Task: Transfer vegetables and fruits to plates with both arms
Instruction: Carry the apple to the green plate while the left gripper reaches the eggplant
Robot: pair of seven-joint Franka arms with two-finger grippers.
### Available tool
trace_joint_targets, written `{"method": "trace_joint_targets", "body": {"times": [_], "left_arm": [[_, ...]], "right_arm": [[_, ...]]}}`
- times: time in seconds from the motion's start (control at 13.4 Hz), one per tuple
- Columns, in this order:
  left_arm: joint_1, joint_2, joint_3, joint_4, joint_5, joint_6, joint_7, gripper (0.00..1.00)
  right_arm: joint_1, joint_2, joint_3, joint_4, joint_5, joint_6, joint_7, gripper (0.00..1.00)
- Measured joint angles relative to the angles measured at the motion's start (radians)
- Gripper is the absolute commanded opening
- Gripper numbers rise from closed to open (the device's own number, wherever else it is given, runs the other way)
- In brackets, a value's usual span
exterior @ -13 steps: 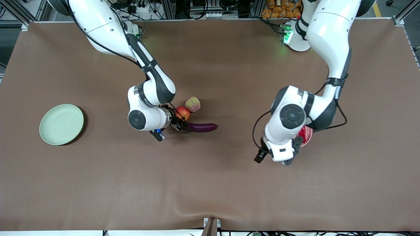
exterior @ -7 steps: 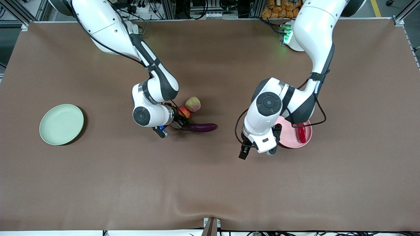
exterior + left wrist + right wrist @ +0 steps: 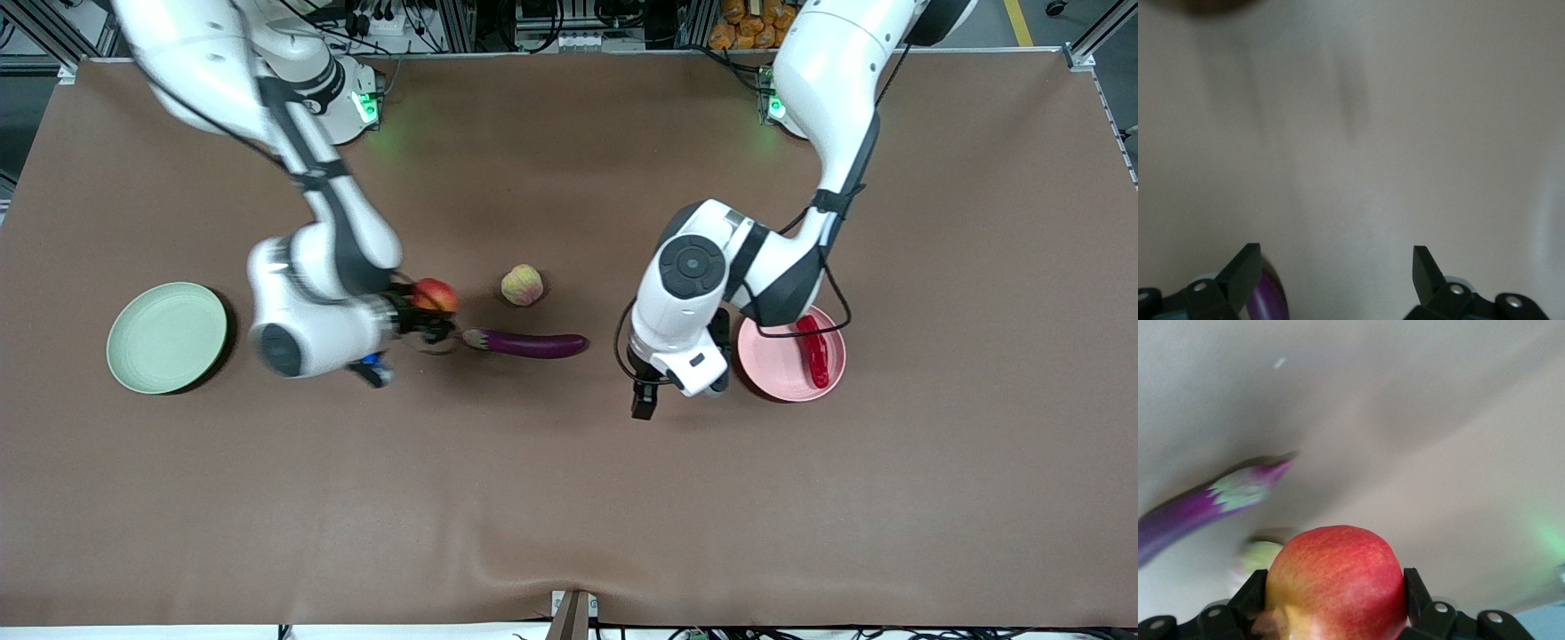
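My right tool (image 3: 1335, 587) clamps the red-orange fruit (image 3: 1336, 580), plain only at its wrist; left tool (image 3: 1337, 277) gapes wide beside the pink plate (image 3: 782, 369).

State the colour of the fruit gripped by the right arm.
Red-orange fruit with a yellow blush, clearest in the right wrist view.

Even, bright overhead light on the brown table (image 3: 569, 498); shadows short and soft. Green base LEDs tint the cloth near the bases. Right arm (image 3: 311, 293) motion-smeared in the front view. Both wrist views soft; eggplant (image 3: 1198, 510) streaked, red fruit (image 3: 1338, 583) fairly sharp.
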Motion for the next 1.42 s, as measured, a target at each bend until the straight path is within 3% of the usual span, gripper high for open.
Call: {"method": "trace_joint_targets", "body": {"times": [0.22,0.6,0.97,1.05,1.12,1.42], "left_arm": [[-0.065,0.040,0.001,0.003,-0.002,0.001,-0.069,1.00],[-0.159,0.104,0.003,0.011,-0.002,0.047,-0.143,1.00],[-0.192,0.179,0.005,0.013,-0.002,0.168,-0.145,1.00],[-0.195,0.187,0.005,0.013,-0.002,0.177,-0.145,1.00],[-0.198,0.196,0.005,0.013,-0.002,0.193,-0.145,1.00],[-0.207,0.219,0.006,0.014,-0.002,0.228,-0.145,1.00]], "right_arm": [[-0.120,-0.041,-0.003,-0.003,-0.154,-0.092,-0.200,0.00],[-0.327,-0.031,-0.028,-0.021,-0.378,-0.073,-0.591,0.00],[-0.357,0.029,-0.168,-0.033,-0.491,0.097,-0.951,0.00],[-0.361,0.047,-0.190,-0.034,-0.496,0.139,-1.004,0.31],[-0.371,0.066,-0.202,-0.034,-0.497,0.168,-1.045,0.99],[-0.394,0.105,-0.206,-0.034,-0.490,0.182,-1.078,1.00]]}}
